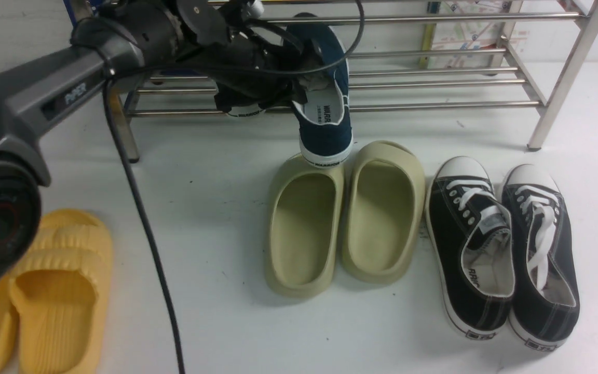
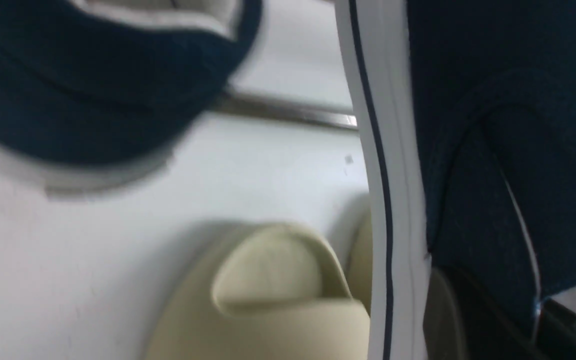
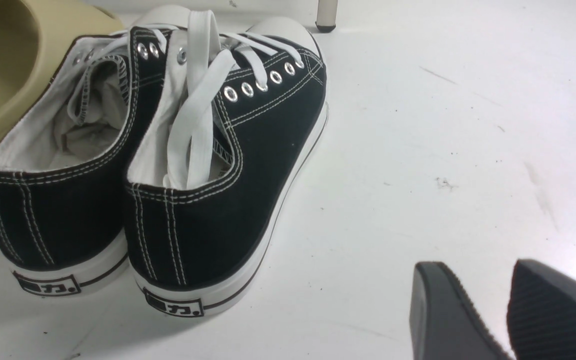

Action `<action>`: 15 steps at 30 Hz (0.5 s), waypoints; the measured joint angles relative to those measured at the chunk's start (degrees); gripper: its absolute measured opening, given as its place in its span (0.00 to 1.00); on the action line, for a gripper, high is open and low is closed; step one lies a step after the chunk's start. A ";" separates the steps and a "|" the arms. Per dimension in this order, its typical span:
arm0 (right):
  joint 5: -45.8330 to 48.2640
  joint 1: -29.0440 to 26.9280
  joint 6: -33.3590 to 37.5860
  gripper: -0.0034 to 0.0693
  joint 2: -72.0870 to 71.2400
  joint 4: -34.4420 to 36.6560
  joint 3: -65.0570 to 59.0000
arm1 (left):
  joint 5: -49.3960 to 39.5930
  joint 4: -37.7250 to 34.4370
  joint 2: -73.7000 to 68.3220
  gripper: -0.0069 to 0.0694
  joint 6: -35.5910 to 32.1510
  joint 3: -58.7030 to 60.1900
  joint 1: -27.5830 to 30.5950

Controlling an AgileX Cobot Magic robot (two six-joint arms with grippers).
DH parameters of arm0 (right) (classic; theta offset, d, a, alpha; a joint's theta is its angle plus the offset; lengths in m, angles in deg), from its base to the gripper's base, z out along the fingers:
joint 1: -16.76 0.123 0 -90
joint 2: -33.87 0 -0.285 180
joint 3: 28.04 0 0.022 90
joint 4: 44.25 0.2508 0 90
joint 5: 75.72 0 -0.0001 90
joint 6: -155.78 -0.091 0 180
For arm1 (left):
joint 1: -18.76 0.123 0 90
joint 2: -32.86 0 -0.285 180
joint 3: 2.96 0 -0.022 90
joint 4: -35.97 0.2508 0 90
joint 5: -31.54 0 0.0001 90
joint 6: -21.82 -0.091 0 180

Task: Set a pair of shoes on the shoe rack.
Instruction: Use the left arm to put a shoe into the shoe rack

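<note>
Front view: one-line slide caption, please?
Left gripper holds a navy slip-on heel-down at the shoe rack, over olive slippers.

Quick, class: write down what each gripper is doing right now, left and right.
Left gripper: shut, holding one navy slip-on sneaker off the floor.
Right gripper: open, holding nothing.

WARRIOR on navy shoe (image 1: 325,137) (heel, insole); PiPER on left arm (image 1: 29,104).

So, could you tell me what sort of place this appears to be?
Probably a mock home entryway: a steel shoe rack, olive slippers and black sneakers paired on a white surface.
</note>
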 joint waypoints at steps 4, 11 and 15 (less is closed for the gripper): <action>0.00 0.00 0.00 0.38 0.00 0.00 0.00 | -3.48 -0.35 -3.18 0.09 3.20 -3.41 3.15; 0.00 0.00 0.00 0.38 0.00 0.00 0.00 | -7.76 0.78 -2.92 0.09 4.10 -3.66 7.82; 0.00 0.00 0.00 0.38 0.00 0.00 0.00 | -8.19 1.40 -2.79 0.09 2.94 -3.66 7.85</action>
